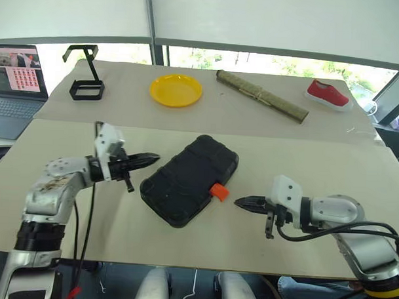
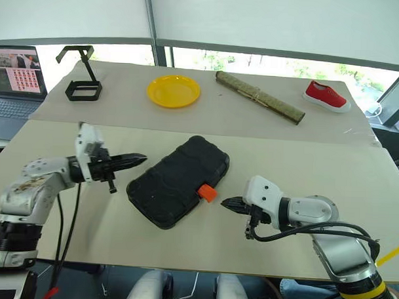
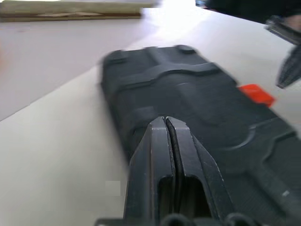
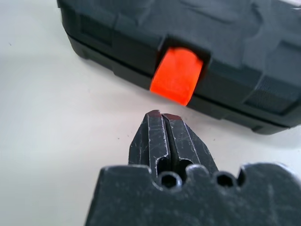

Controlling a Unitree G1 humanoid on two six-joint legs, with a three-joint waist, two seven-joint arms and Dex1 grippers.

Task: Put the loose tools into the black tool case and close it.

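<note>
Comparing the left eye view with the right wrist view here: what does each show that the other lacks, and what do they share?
Left eye only: the left gripper shut beside the case, the yellow plate, black wire stand, rolled bamboo mat, red shoe and laptop.
Right wrist only: a close look at the seam along the case's front edge, lid down on base.
Both: the closed black tool case, its orange latch and the shut right gripper short of it.

The left end effector (image 1: 148,161) and right end effector (image 1: 245,203) are held closed and empty, pointed inward toward each other.
</note>
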